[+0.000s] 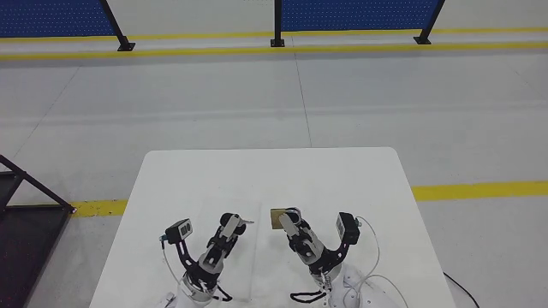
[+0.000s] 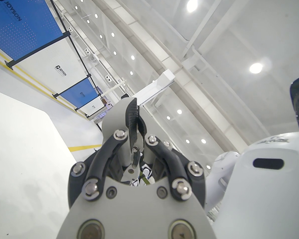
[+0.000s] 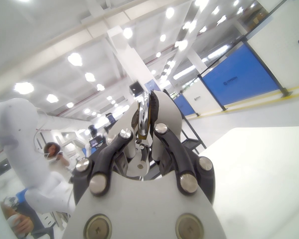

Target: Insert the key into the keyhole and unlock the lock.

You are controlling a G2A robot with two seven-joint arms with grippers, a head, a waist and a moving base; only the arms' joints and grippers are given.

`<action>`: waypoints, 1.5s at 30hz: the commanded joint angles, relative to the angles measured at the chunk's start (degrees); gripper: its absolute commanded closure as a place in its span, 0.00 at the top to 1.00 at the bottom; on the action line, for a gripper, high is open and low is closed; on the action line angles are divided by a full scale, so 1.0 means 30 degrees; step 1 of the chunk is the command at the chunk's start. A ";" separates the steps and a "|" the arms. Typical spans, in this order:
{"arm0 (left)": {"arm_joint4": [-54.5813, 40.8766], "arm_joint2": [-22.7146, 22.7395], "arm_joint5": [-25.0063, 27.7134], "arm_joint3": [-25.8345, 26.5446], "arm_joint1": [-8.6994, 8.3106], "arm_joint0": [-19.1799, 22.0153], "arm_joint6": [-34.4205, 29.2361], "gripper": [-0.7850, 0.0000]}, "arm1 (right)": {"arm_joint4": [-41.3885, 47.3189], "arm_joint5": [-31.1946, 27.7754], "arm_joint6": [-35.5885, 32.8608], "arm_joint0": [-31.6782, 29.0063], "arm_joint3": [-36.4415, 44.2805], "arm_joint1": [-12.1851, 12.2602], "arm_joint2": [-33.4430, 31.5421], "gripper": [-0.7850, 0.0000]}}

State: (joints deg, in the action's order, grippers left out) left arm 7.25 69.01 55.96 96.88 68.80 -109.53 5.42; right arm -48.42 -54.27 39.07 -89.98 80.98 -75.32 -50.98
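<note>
Lock in right end effector; key seemingly in left end effector

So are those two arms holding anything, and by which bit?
The right jaws clamp a brass padlock with a shiny shackle, seemingly at its shackle end. The left jaws pinch a small silver key; which part cannot be told.

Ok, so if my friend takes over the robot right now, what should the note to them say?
The left hand is shut on the key; a thin tip seems to stick out toward the lock.
The right hand is shut on the lock, which has a brass body and a shiny shackle. Both are held over the near part of the table.
Done: both things are picked up and face each other.
Left: a gap separates them. Line up the key, push it in and turn.
</note>
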 commanded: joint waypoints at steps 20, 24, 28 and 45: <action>0.3954 -0.1454 -0.0007 -0.1009 0.0902 0.1115 0.3285 0.00 | -0.0001 0.0000 0.0000 0.0000 0.0000 0.0000 0.0000 0.00; 0.4260 -0.1596 -0.0051 -0.1117 0.1000 0.1196 0.3545 0.00 | -0.0001 0.0000 0.0000 0.0000 0.0000 0.0000 0.0000 0.00; 0.4482 -0.1677 -0.0048 -0.1213 0.1092 0.1276 0.3864 0.00 | -0.0001 0.0000 0.0000 0.0000 0.0000 0.0000 0.0000 0.00; 0.4776 -0.1689 0.0037 -0.1568 0.1335 0.1427 0.4445 0.00 | -0.0001 0.0000 0.0000 0.0000 0.0000 0.0000 0.0000 0.00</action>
State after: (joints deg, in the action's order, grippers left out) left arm 21.65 64.00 56.11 92.24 72.76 -105.31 18.67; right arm -48.42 -54.27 39.07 -89.98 80.98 -75.32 -50.98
